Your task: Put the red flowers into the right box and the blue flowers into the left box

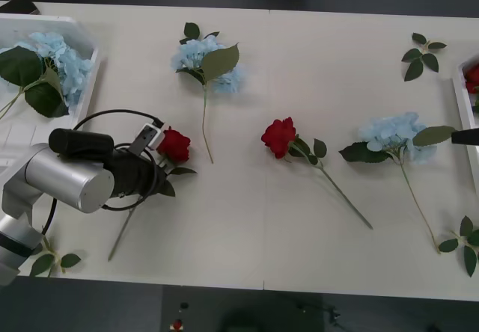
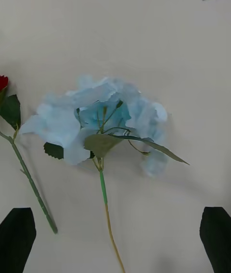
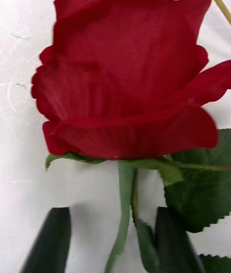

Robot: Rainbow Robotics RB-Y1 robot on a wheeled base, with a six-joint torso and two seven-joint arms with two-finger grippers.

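At the bench's left side, about midway between front and back, the left end effector sits low over a red rose; its black fingers are partly closed either side of the green stem just below the bloom, whether they touch it I cannot tell. Toward the near-right edge the right end effector hangs wide open and empty above a blue hydrangea, its stem running between the fingers. Between the two lies a second red rose, mid-bench. Farther back, another blue hydrangea lies toward the far edge. The left box at the far-left corner holds a blue hydrangea cluster. The right box at the right edge shows a red bloom.
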